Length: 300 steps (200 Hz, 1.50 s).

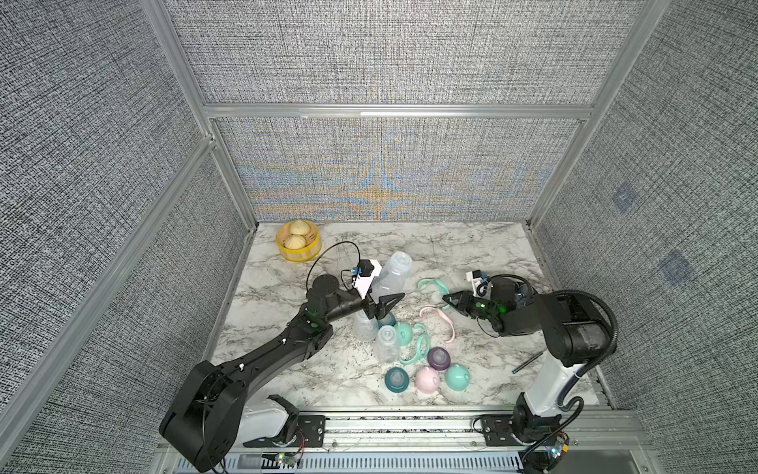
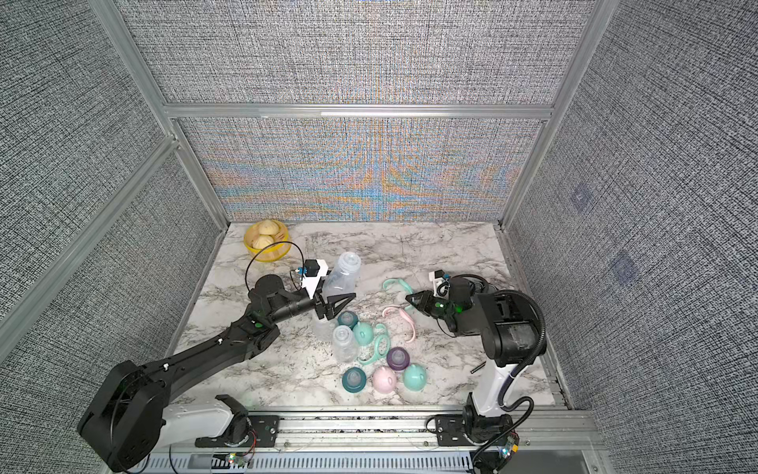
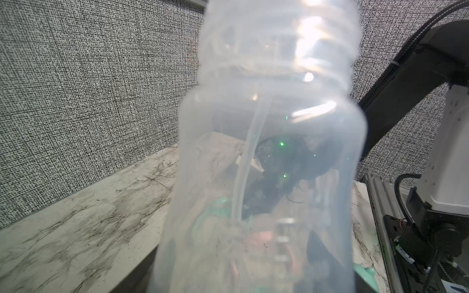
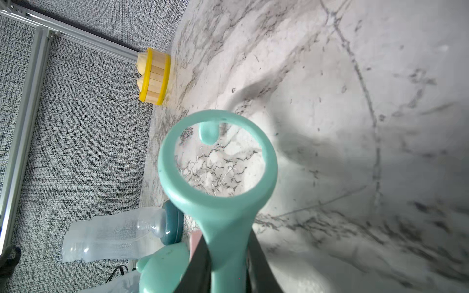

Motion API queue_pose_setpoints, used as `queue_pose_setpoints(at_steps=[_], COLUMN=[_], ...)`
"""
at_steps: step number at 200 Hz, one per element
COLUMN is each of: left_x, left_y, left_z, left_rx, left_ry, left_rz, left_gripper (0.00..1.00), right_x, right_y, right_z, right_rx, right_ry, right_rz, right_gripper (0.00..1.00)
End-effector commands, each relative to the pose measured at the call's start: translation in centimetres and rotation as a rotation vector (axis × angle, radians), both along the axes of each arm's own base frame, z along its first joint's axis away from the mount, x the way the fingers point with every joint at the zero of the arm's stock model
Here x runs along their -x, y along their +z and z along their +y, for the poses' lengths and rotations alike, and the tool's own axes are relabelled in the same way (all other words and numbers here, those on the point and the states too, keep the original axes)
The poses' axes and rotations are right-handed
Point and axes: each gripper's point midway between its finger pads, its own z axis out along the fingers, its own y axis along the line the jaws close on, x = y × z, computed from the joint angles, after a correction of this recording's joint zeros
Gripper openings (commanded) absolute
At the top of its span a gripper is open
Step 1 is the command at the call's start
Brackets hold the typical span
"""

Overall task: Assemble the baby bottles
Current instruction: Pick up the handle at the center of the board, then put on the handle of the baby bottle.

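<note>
My left gripper [image 1: 389,305] is shut on a clear bottle [image 1: 393,274], which it holds tilted above the table; the bottle [image 3: 269,142] fills the left wrist view. My right gripper [image 1: 448,298] is shut on the stem of a mint looped handle [image 1: 430,284], whose ring [image 4: 218,157] sticks out past the jaws. A pink handle [image 1: 439,318] lies just in front of it. Two more clear bottles [image 1: 387,342] [image 1: 365,325] stand below the left gripper. Near the front lie a teal collar [image 1: 396,378], purple collar [image 1: 439,358], pink cap [image 1: 427,379] and mint cap [image 1: 456,376].
A yellow basket with buns [image 1: 298,243] stands at the back left corner. Another mint cap [image 1: 404,331] and mint handle [image 1: 419,346] sit beside the standing bottles. A thin dark stick [image 1: 527,362] lies near the right arm's base. Fabric walls enclose the marble table [image 1: 471,250].
</note>
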Motion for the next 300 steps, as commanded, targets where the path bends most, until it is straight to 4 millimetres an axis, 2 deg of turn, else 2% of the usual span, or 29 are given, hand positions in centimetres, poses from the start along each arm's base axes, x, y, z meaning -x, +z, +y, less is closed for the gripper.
queue_pose_setpoints(at_steps=[1,26,54,84,121,127,132,173,213,300], left_x=[-0.1,-0.2,-0.3,-0.6,-0.7,-0.7,-0.7,-0.7,-0.6,-0.5], left_y=[0.5,0.2,-0.5,-1.3,-1.9,-1.9,-1.9,-1.8,-1.6,-1.1], left_z=[0.0,-0.1,-0.3,-0.6,-1.1,-1.2,-1.2,-1.6,-1.8,-2.3], left_rx=[0.009,0.006,0.005,0.007,0.018,0.023,0.027,0.038,0.045,0.067], left_ry=[0.003,0.0,-0.009,-0.016,-0.038,-0.039,-0.041,-0.056,-0.061,-0.091], left_rz=[-0.036,-0.037,-0.039,-0.038,-0.034,-0.036,-0.036,-0.035,-0.035,-0.02], left_gripper=[0.07,0.07,0.07,0.07,0.07,0.07,0.07,0.06,0.06,0.06], right_x=[-0.2,-0.1,0.5,2.0,4.1,4.7,4.7,6.8,8.0,9.5], right_y=[1.2,2.6,5.7,10.3,16.6,17.0,18.8,23.5,25.8,27.2], right_z=[0.1,0.4,1.0,1.6,2.1,2.3,2.6,4.2,6.1,9.5], right_rx=[0.025,0.077,0.177,0.338,0.429,0.446,0.45,0.506,0.572,0.654], right_ry=[0.014,0.027,0.05,0.059,0.058,0.064,0.061,0.084,0.107,0.132], right_rz=[-0.038,-0.061,-0.102,-0.148,-0.21,-0.214,-0.25,-0.342,-0.42,-0.537], right_gripper=[0.16,0.14,0.13,0.12,0.12,0.12,0.12,0.12,0.12,0.11])
